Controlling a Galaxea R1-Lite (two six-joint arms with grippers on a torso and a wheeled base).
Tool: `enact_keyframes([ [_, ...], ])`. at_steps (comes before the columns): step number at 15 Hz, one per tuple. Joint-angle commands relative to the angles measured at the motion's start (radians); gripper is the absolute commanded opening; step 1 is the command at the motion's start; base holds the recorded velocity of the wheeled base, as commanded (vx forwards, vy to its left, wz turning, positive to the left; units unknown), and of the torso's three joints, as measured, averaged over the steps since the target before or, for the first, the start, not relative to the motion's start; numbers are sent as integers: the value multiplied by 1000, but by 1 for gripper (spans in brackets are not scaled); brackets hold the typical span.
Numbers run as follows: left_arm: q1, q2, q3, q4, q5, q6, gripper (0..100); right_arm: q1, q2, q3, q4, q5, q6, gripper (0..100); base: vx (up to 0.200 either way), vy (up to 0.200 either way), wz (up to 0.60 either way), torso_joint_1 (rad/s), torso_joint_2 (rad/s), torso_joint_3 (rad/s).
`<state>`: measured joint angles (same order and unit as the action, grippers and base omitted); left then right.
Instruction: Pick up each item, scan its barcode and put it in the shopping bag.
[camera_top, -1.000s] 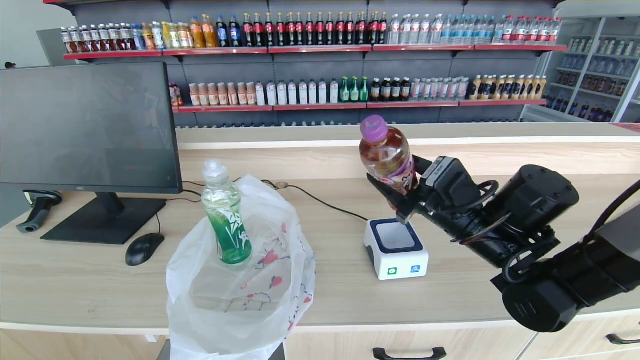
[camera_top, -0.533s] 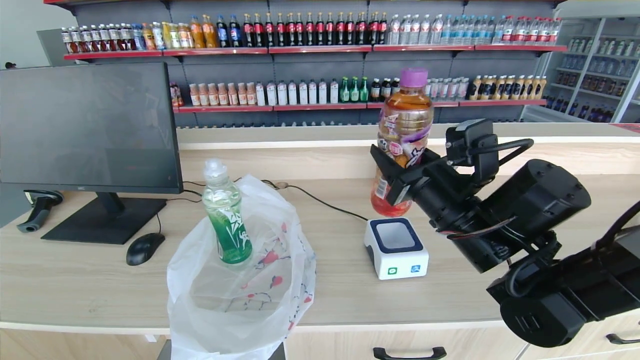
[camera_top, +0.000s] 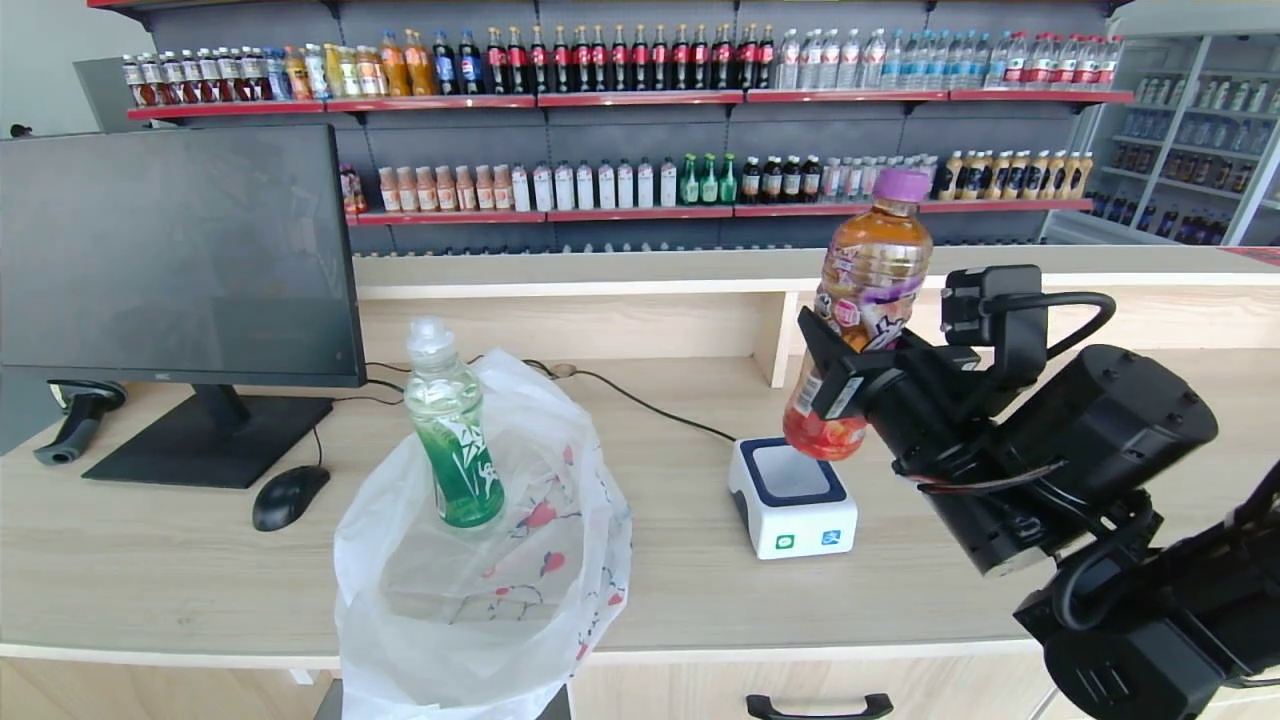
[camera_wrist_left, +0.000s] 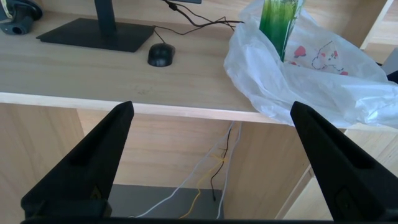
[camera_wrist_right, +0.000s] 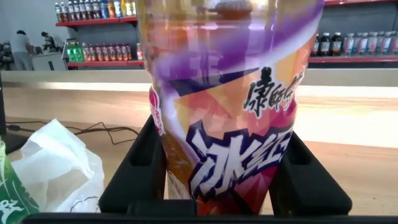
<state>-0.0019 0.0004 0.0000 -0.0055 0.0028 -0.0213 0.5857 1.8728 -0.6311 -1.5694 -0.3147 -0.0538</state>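
**Purple-capped tea bottle (camera_top: 870, 270) over scanner (camera_top: 792, 510)**

The shopping bag (camera_top: 480, 600) drapes the counter's (camera_top: 150, 570) front edge, green bottle (camera_top: 455, 440) upright inside. The right gripper (camera_top: 850, 372) clamps the tea bottle just above the scanner. In front of that edge, left gripper (camera_wrist_left: 211, 107) gapes wide.

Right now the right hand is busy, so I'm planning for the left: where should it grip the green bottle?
Probably the labelled middle of the green bottle, coming in level from the robot's left with the open left hand. It stands upright, its neck narrows toward the cap, and the shopping bag bunches around its base and rises on its right.
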Motion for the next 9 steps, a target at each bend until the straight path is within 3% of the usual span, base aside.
enact_keyframes([
  [1, 0, 0, 0, -1, 0, 0, 100, -7, -7, 37, -1, 0, 34, 0, 0, 0, 0, 0, 0, 0],
  [6, 0, 0, 0, -1, 0, 0, 100, -84, -23, 97, -1, 6, 74, 0, 0, 0, 0, 0, 0, 0],
  [9, 0, 0, 0, -1, 0, 0, 100, -113, -11, 63, -1, 146, 0, 0, 0, 0, 0, 0, 0, 0],
])
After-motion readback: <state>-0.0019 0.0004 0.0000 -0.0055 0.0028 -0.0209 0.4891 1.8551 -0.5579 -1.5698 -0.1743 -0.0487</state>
